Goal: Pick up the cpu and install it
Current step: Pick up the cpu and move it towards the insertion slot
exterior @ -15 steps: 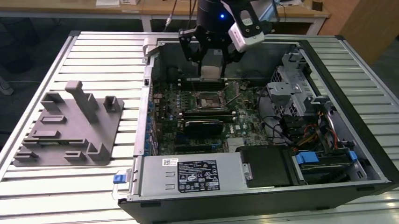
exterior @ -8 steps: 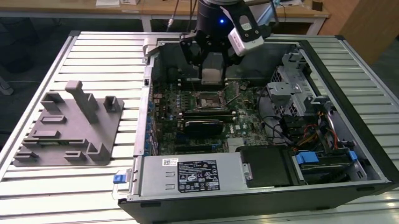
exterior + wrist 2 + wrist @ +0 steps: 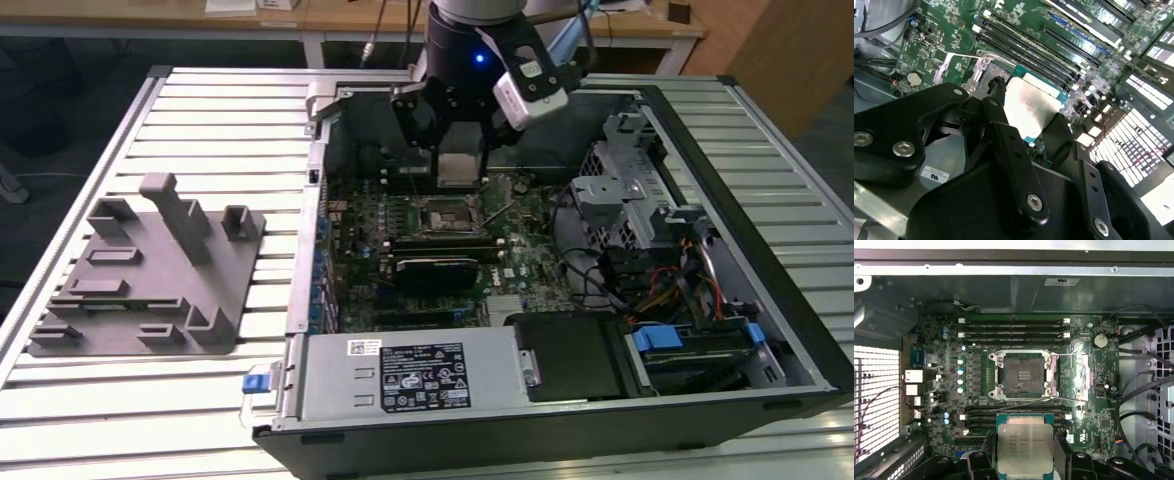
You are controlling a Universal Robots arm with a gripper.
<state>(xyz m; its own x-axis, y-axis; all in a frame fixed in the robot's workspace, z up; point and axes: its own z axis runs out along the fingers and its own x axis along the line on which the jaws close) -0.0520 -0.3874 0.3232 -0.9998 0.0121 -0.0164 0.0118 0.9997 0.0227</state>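
Install leg: holding pale silver-topped square cpu (image 3: 1025, 447) clenched between jaws, above green motherboard (image 3: 1089, 405), near black square socket frame (image 3: 1024, 374). Not seated; probably calls for squaring over socket.

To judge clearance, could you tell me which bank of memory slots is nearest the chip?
The bank on the chip side of the socket; the other bank lies beyond the socket.
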